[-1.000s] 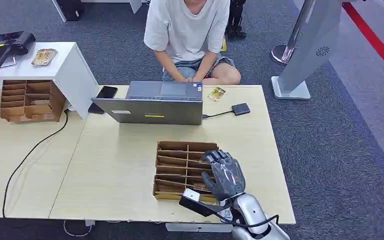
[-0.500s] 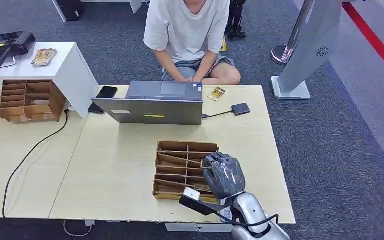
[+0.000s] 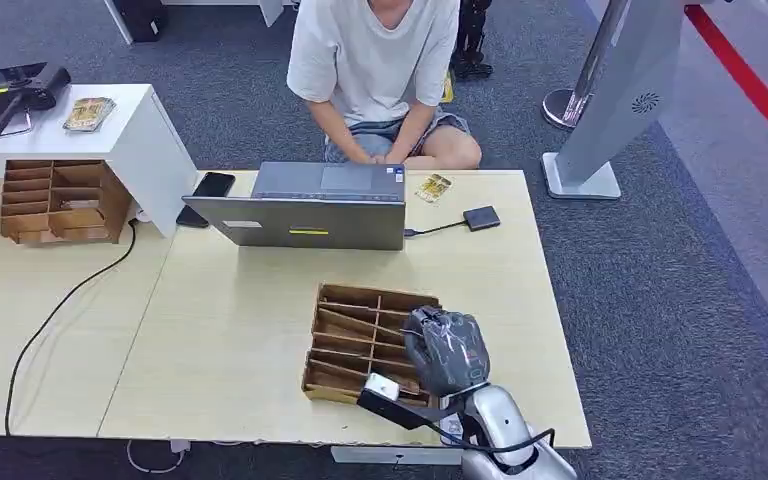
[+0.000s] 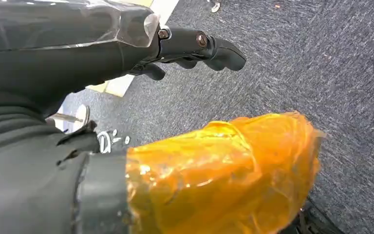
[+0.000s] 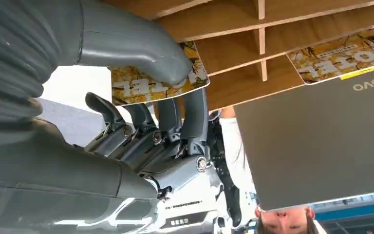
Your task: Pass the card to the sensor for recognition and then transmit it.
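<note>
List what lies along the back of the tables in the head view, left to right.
Scanner → card stack → wooden organizer → phone → laptop → loose card → card sensor.

Glossy printed card (image 5: 148, 85), brown cardboard organizer (image 3: 360, 335), pale matt wood-look desk (image 3: 230, 340), matt grey metal laptop (image 3: 310, 205), rough grey carpet (image 3: 680, 300).

Even, bright indoor lighting; sharp overview, soft close-ups.

Only faint shadows are cast on the table (image 3: 230, 330) in the head view. Glare is seen on the orange wrap (image 4: 214, 170), and the nearby thumb (image 5: 131, 48) is rendered slightly soft.
</note>
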